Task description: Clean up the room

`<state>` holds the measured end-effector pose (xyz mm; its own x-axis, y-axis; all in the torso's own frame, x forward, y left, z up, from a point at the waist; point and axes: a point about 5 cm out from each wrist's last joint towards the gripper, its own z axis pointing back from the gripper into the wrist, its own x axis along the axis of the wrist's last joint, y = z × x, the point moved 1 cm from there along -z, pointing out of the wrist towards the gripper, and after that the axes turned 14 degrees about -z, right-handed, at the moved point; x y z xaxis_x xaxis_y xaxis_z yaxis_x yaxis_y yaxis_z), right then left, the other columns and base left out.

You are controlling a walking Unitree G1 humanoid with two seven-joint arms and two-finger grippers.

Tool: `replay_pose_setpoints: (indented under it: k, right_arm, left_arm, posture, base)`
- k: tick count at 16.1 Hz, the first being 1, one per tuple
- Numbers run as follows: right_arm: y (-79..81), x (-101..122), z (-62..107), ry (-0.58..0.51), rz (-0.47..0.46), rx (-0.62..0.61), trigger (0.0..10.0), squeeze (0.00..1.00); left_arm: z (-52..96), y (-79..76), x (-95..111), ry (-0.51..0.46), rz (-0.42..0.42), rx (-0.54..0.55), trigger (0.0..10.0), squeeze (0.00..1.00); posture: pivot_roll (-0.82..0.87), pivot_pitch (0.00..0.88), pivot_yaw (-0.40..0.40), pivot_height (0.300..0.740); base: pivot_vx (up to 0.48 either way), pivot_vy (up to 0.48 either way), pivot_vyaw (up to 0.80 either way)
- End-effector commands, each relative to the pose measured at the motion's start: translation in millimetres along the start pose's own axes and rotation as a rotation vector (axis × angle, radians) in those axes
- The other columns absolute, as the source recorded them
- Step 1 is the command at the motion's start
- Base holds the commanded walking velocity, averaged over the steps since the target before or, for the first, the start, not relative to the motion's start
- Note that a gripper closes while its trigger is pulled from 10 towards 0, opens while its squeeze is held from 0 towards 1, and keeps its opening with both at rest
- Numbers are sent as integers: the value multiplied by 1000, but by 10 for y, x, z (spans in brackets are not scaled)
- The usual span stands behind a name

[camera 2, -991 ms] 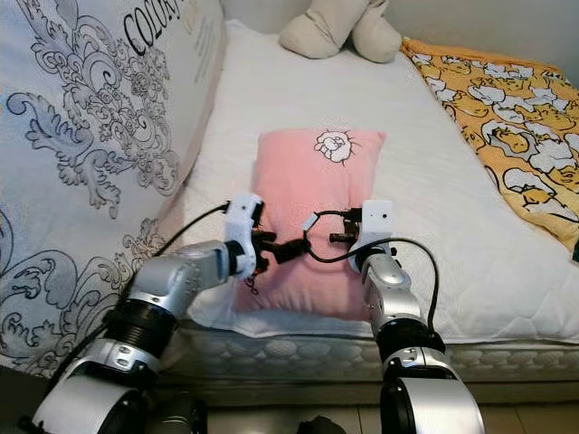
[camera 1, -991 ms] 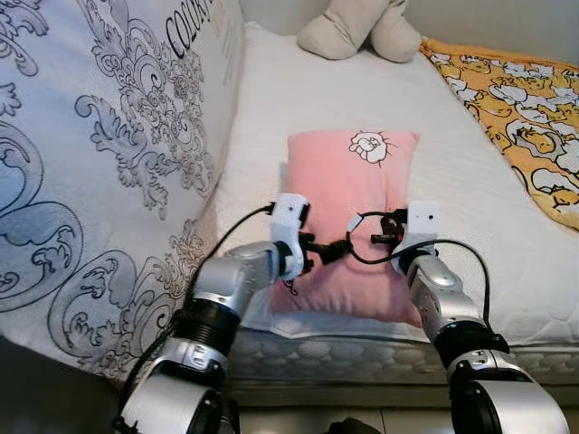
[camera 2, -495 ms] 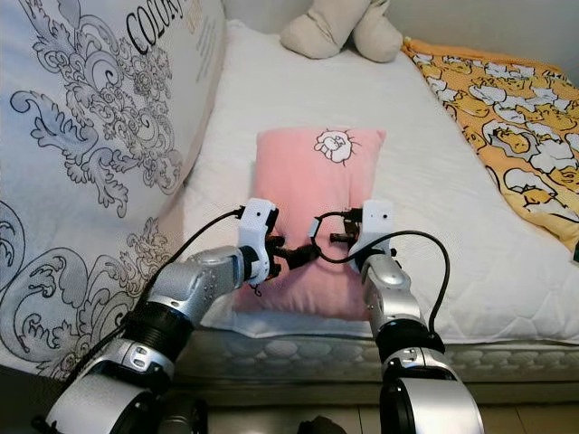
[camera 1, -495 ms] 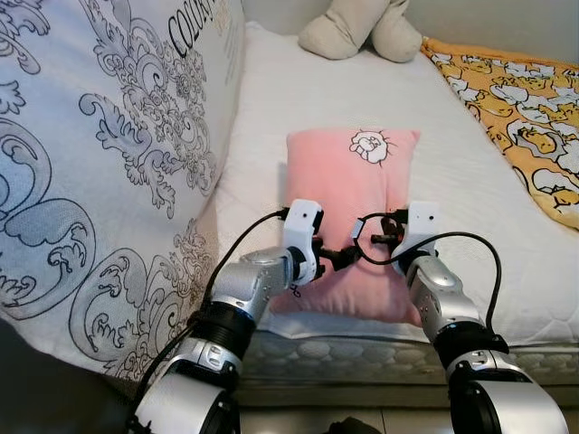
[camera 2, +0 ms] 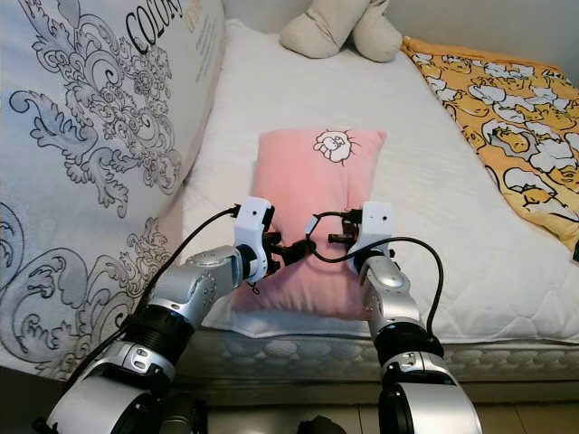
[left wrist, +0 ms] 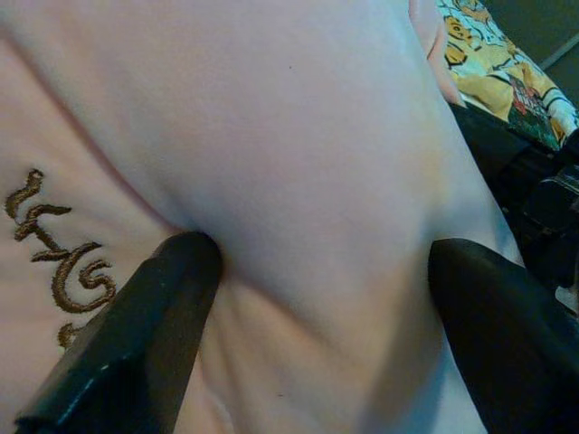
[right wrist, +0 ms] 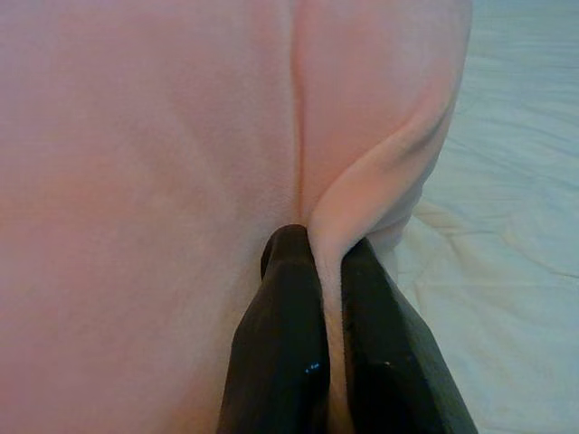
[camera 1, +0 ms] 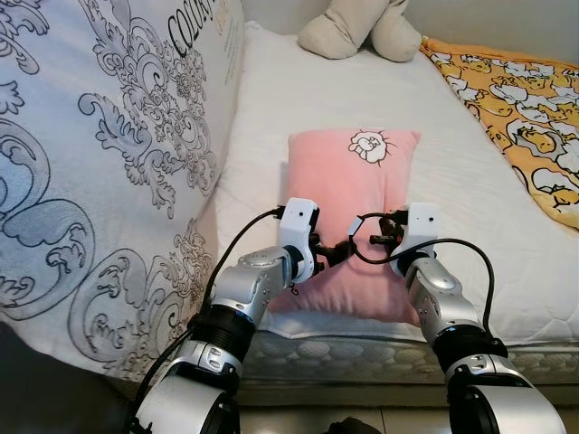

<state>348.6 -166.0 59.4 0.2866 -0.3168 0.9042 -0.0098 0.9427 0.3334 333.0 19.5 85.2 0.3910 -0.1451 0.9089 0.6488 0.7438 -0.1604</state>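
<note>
Left eye view shows a pink pillow [camera 1: 348, 217] lying near the front edge of the white mattress [camera 1: 298, 90], w/ both grippers on its near half. Right gripper [right wrist: 330, 262] has its 2 black fingers [right wrist: 280, 344] pressed together on a thin fold of the pillow fabric. Left gripper [left wrist: 317, 271] has its fingers [left wrist: 136, 344] wide apart, tips pushed into the pillow surface, beside brown embroidery [left wrist: 59, 271]. A beige plush toy [camera 1: 357, 27] sits at the far end of the bed, a yellow cartoon blanket [camera 1: 520, 108] on the right, and a big patterned cushion [camera 1: 99, 172] on the left.
</note>
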Motion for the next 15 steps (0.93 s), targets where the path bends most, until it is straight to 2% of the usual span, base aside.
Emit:
replay_pose_setpoints:
  k: [1, 4, 8, 11, 13, 15]
  right_arm:
    - [9, -80, 21, 33, -4, 13, 0, 0]
    - [11, -82, 22, 35, -5, 13, 0, 0]
    - [11, -80, 22, 33, -6, 12, 0, 0]
    - [13, -90, 26, 35, -7, 13, 0, 0]
    - [26, -69, 18, 28, -11, 17, 0, 0]
    - [119, 197, -47, -47, -23, 54, 0, 0]
  left_arm:
    - [-27, -27, -35, 11, 5, -1, 0, 0]
    - [-27, -18, -57, 14, 21, -4, 0, 0]
    - [-40, -33, -50, -3, 1, -1, 0, 0]
    - [-38, -3, -35, -12, 38, 17, 0, 0]
    - [-24, 41, 29, -38, 90, 37, 0, 0]
    - [57, 177, 276, -133, 104, 77, 0, 0]
  posture:
    - [94, 4, -86, 697]
    - [93, 5, -88, 697]
    - [92, 8, -88, 697]
    - [96, 9, -87, 697]
    - [97, 6, -87, 697]
    - [97, 0, -81, 697]
  base:
    - [0, 0, 0]
    - [0, 0, 0]
    - [0, 0, 0]
    - [0, 0, 0]
    - [0, 0, 0]
    - [0, 0, 0]
